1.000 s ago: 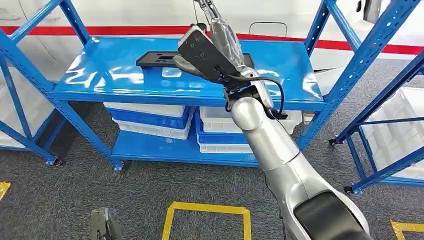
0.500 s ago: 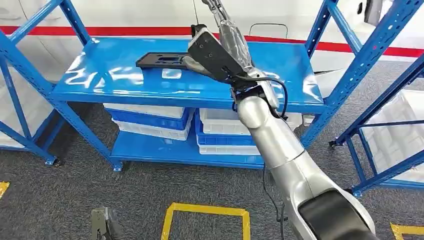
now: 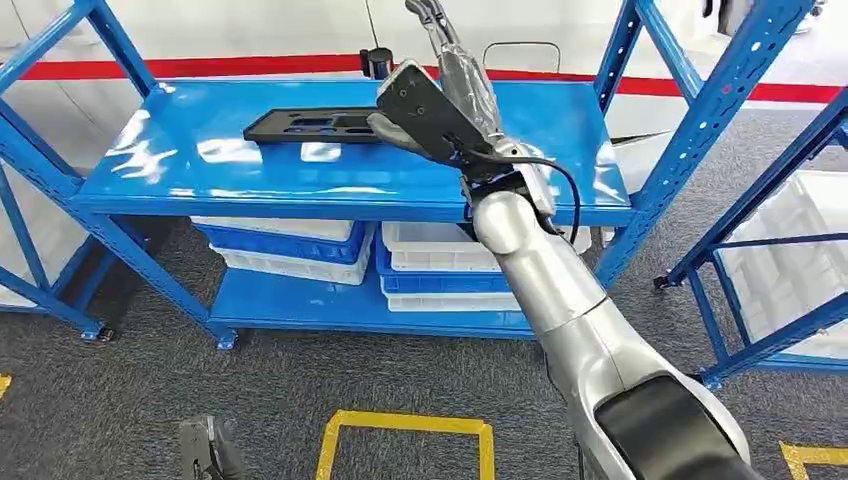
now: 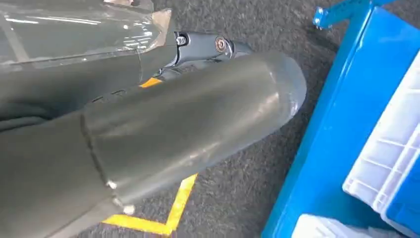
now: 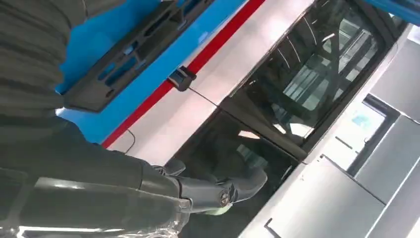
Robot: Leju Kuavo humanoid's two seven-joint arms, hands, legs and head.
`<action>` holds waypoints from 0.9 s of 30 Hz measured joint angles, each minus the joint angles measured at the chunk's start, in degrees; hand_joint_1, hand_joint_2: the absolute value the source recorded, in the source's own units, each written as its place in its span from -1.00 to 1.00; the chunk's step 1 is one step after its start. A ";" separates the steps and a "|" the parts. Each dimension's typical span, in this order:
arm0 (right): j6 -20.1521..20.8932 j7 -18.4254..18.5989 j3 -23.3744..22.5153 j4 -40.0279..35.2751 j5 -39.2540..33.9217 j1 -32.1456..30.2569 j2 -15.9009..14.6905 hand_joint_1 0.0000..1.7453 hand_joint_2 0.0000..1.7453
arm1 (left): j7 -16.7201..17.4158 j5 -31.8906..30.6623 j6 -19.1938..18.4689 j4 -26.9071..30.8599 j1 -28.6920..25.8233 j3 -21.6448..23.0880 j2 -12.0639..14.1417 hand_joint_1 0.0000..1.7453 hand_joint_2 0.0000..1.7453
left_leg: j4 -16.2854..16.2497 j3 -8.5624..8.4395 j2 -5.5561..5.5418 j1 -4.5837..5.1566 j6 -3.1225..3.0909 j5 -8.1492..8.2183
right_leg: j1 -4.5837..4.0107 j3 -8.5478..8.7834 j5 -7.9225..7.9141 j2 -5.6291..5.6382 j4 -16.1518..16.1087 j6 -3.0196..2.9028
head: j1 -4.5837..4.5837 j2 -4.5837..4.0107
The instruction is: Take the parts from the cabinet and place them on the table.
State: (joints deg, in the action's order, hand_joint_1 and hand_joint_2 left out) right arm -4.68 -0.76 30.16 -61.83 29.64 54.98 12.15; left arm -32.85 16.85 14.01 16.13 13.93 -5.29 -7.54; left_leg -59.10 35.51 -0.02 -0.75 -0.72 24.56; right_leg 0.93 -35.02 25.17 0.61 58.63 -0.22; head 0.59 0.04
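A flat black part [image 3: 310, 124] with cut-outs lies on the blue top shelf [image 3: 200, 165] of the cabinet. My right hand [image 3: 432, 103] is raised over the shelf just right of the part, covering its right end, with fingers [image 3: 440, 25] stretched upward. In the right wrist view the part [image 5: 133, 54] lies beside the ribbed cover, and the thumb [image 5: 213, 191] points away from it with nothing held. My left hand [image 3: 205, 450] hangs low over the floor. Its thumb [image 4: 198, 124] is close-up and empty.
White and blue bins [image 3: 440, 270] are stacked on the lower shelf. Blue uprights [image 3: 720, 120] stand right of my arm, and another rack with white bins [image 3: 790, 270] is at far right. Yellow tape [image 3: 405, 425] marks the grey carpet.
The right hand has reached a little farther in and to the right over the shelf. The whole view has shifted slightly, so the camera moved. The black part stays on the shelf.
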 joint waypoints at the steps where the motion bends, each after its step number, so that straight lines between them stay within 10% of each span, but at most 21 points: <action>1: 0.00 -0.09 0.02 0.13 0.00 0.20 0.00 -1.00 1.00 | -0.02 0.04 0.00 -0.02 0.10 -0.13 -0.04 -1.00 -1.00 | 0.85 -0.42 0.05 0.43 -0.05 0.60 | -0.60 -0.13 0.10 0.06 -0.01 0.24 | -0.11 0.00; 6: -0.09 -0.17 0.04 0.46 -0.17 0.47 0.26 -1.00 1.00 | -0.63 0.59 0.11 -0.07 0.12 -0.57 -0.24 -1.00 -1.00 | 2.31 -1.47 -0.16 0.23 -1.22 0.14 | -0.52 -0.79 1.02 -0.30 1.16 1.49 | -0.04 0.00; 9: -0.09 -0.18 0.13 0.74 -0.15 0.47 0.13 -1.00 1.00 | -0.66 0.61 0.13 -0.09 0.16 -0.61 -0.33 -1.00 -1.00 | 2.35 -1.65 -0.25 0.28 -1.77 0.27 | -0.50 -7.10 5.73 -0.29 13.74 0.82 | -0.20 0.00; 11: -0.13 -0.15 0.15 0.94 -0.13 -0.01 -0.11 -1.00 1.00 | -0.66 0.59 0.13 -0.18 0.05 -0.61 -0.48 -1.00 -1.00 | 2.32 -1.74 -0.49 0.29 -1.77 0.44 | -0.51 -9.98 6.25 -0.30 18.04 1.37 | -0.33 0.00; 15: -0.22 -0.07 0.26 0.96 0.39 0.04 -0.15 -1.00 1.00 | -0.66 0.24 0.13 -0.22 0.08 -0.61 -0.72 -1.00 -1.00 | 2.17 -2.57 -0.85 0.29 -1.15 1.29 | -0.40 -1.97 -1.40 -0.34 0.51 2.77 | -0.42 0.00; 21: -0.48 0.41 0.31 0.57 0.74 -0.06 -0.37 -1.00 1.00 | -0.52 -0.70 0.33 -0.22 0.25 -0.59 -0.92 -1.00 -1.00 | 1.08 -2.30 -0.69 0.20 0.70 2.87 | 0.11 -0.09 -1.17 -0.21 -1.47 0.42 | -0.35 0.00; 25: -0.77 0.72 0.33 0.50 0.83 -0.52 -0.50 -1.00 1.00 | -0.46 -1.29 0.39 -0.26 0.29 -0.50 -1.00 -1.00 -1.00 | -14.89 6.76 -0.25 -0.44 2.14 8.63 | 0.19 0.93 -0.07 -0.25 -1.45 -0.71 | 0.22 0.00; 27: -0.79 0.83 0.33 0.48 0.83 -1.11 -0.77 -1.00 1.00 | -0.46 -1.40 0.46 -0.28 0.26 -0.48 -0.96 -1.00 -1.00 | -15.21 8.37 -0.12 -0.71 2.30 6.47 | 0.29 1.72 0.60 -0.20 -1.45 -0.48 | 0.22 0.00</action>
State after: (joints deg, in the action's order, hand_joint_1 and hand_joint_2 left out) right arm -5.46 0.07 30.49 -61.35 30.47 53.88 11.39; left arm -33.31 15.45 14.47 15.85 14.19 -5.77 -8.50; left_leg -74.31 43.88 -0.14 -1.46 1.59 31.03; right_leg 1.22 -33.31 25.77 0.41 57.18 -0.70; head 0.81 0.04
